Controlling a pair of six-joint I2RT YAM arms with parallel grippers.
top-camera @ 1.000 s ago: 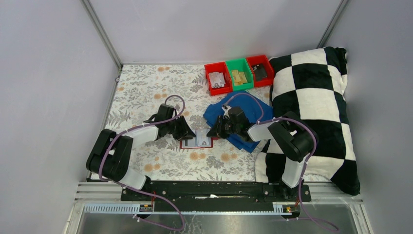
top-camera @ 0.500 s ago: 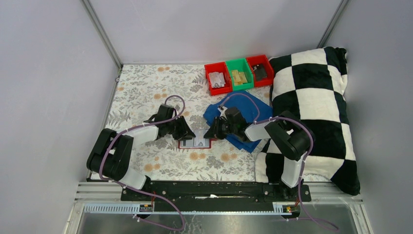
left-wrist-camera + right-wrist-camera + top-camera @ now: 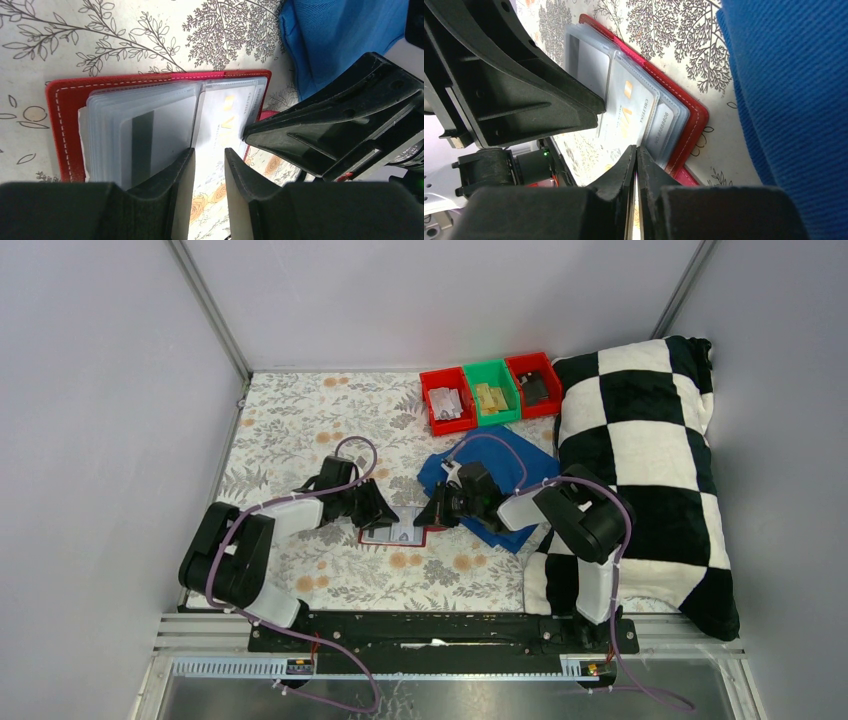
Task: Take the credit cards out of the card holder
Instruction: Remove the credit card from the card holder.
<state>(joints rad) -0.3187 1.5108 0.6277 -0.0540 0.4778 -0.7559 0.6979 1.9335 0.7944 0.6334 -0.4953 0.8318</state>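
Just left of the blue cloth [image 3: 520, 465], the card holder [image 3: 392, 533] lies open on the bench [image 3: 290, 420]. Our left hand [image 3: 208, 152] is slightly spread at its sleeves; our right hand [image 3: 636, 150] is almost pressed together at the edge of a pale credit card [image 3: 629, 110]. We should pin the holder and pull flat.

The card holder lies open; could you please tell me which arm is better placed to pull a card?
Right, probably. The right claw, nearly shut, sits at the pale card's edge in the card holder; the left claw, slightly apart, rests by the fold, better for pinning.
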